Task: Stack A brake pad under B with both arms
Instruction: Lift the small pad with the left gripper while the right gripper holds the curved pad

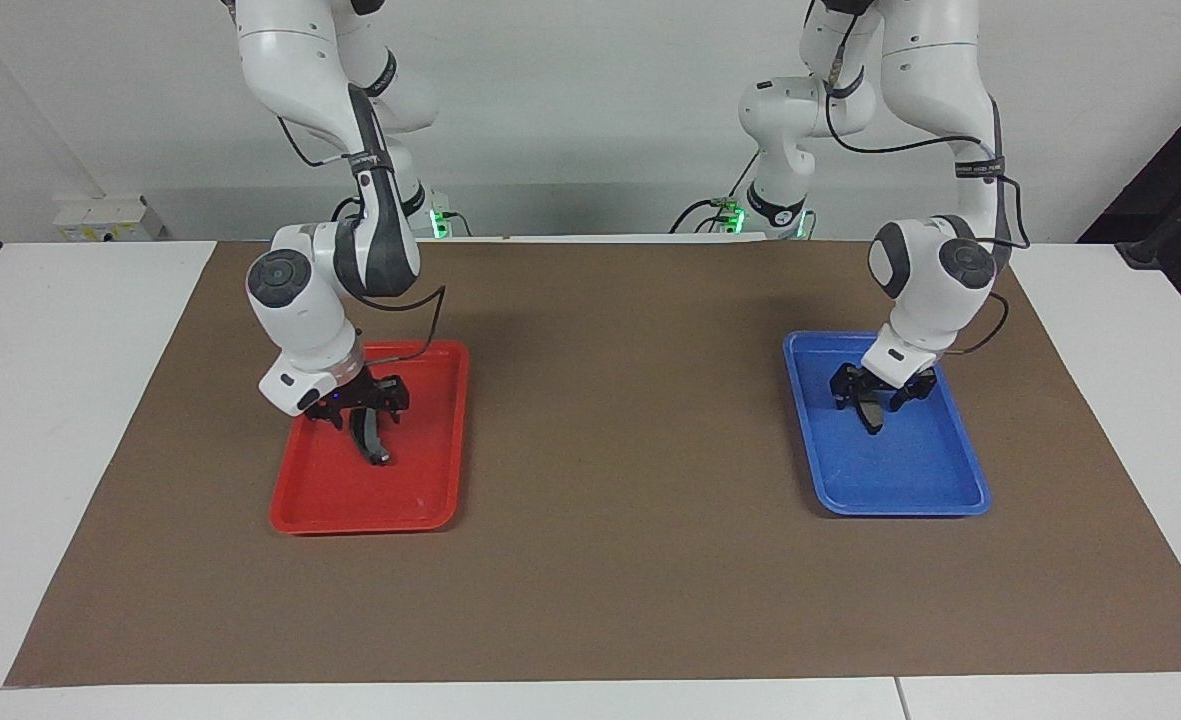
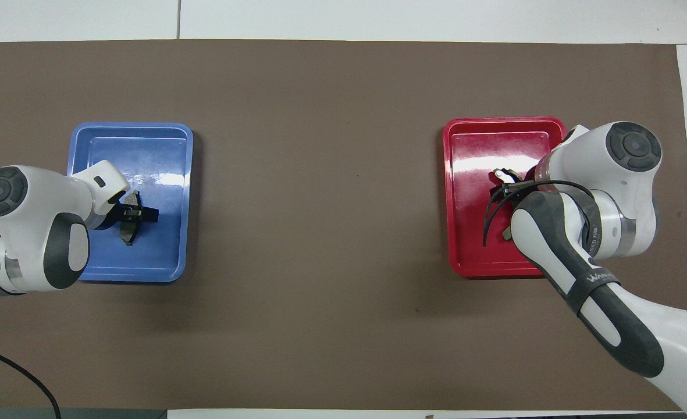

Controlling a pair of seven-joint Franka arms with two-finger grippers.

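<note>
Facing view: the short dark grey A brake pad (image 1: 871, 413) lies in the blue plastic tray (image 1: 940, 480), straddled by the left gripper (image 1: 870, 397), jaws apart. The curved black B piece with grey lining (image 1: 372, 438) lies in the red plastic tray (image 1: 430, 490) under the right gripper (image 1: 362, 410), jaws apart around it.

Overhead view: wide bare brown mat (image 2: 320, 203) separates the trays; the right arm's band reads "WANL…"

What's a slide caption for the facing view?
Both arms down in their trays: left gripper at the A brake pad in the blue tray, right gripper at B in the red tray.
</note>
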